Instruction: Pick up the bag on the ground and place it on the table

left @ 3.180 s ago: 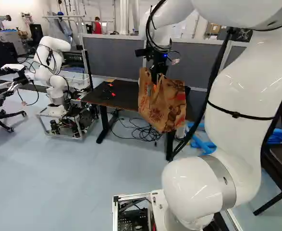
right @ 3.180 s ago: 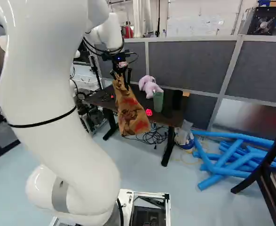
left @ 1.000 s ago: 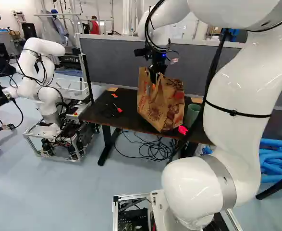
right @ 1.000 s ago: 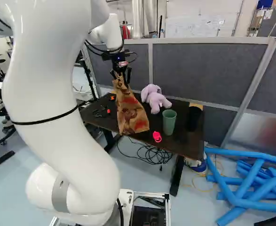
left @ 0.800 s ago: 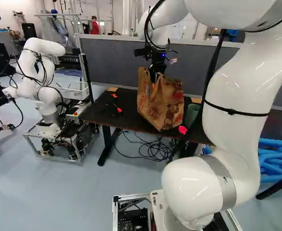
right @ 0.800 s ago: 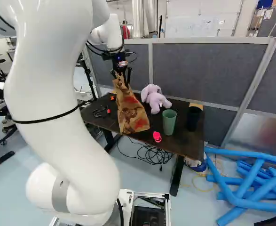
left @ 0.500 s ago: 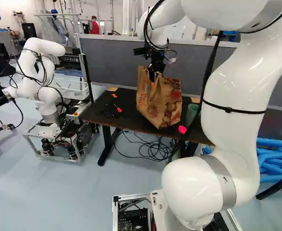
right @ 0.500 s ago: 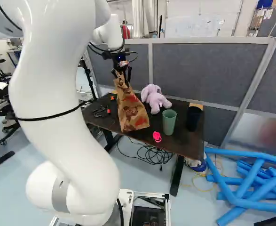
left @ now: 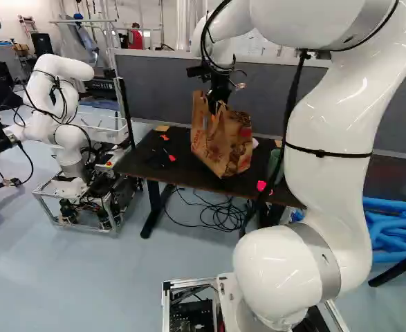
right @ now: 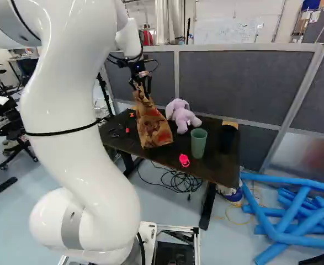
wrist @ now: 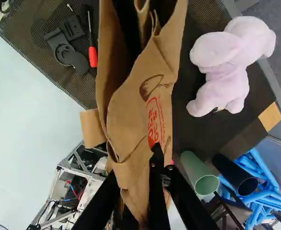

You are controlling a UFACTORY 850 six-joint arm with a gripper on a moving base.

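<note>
- Bag (right: 153, 124) is below the gripper (right: 141, 90), over the table (right: 214, 165); base views put its foot inside the near edge.
- Long axis runs from the grip down to the foot, slanted: foot sits right of the grip in both base views. In the wrist view it stretches out ahead of the fingers.
- Gripper is clamped on the paper at the bag's top, as I read it.
- Plush toy (right: 181, 116) and green cup (right: 198, 142) are on the side the foot leans to; black tools (wrist: 66, 48) and screwdriver (wrist: 93, 52) on the other. Bag looks to fit between.
- Can't tell whether the foot touches the tabletop or hangs just above.
- My call: last stage, setting down. I'd bring the grip over the foot, lower until it seats, then let go. Releasing on this slant could tip it toward the cup.
</note>
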